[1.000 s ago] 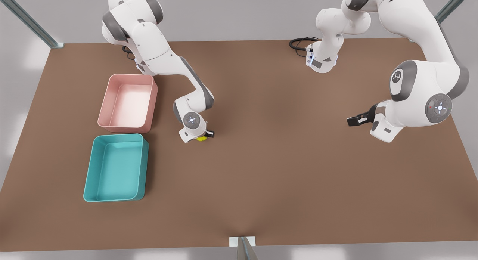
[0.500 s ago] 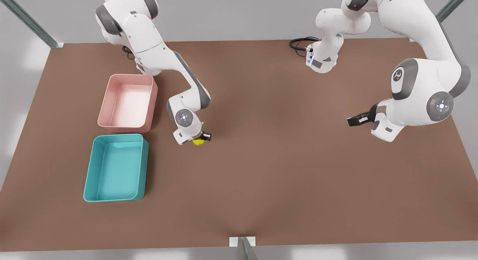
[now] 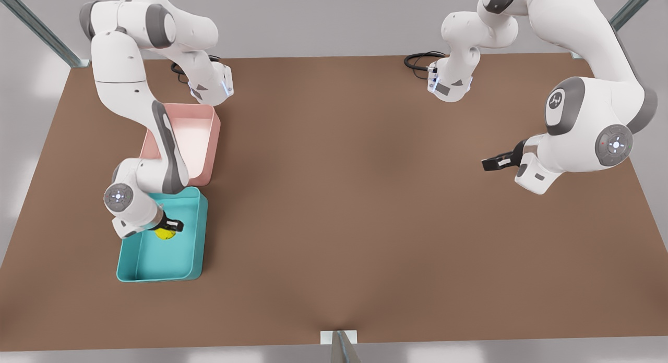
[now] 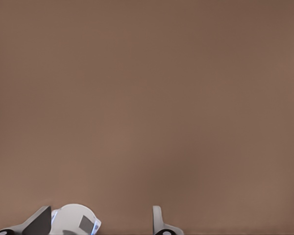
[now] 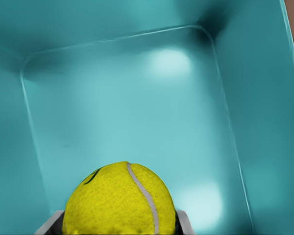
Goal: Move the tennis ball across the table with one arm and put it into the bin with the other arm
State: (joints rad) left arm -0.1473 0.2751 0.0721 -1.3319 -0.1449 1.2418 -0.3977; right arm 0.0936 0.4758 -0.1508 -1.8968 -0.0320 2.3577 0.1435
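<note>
Right gripper [image 3: 172, 228] clamped on small yellow-green tennis ball [image 3: 166, 233] over teal plastic bin [image 3: 201, 232]; next, release; left gripper [image 3: 493, 164] waiting, jaws apart.

The tennis ball [image 3: 166, 233] sits half hidden behind the right gripper [image 3: 168, 228] over the bin [image 3: 156, 266], its lower part cut off in the right wrist view.

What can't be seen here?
Front view: the right end effector partly covers the yellow-green tennis ball over the teal plastic bin; height unclear.
Front view: the arm hides the pink plastic tray's near corner.
Left wrist view: the edge cuts off the waiting left end effector above the brown table.
</note>
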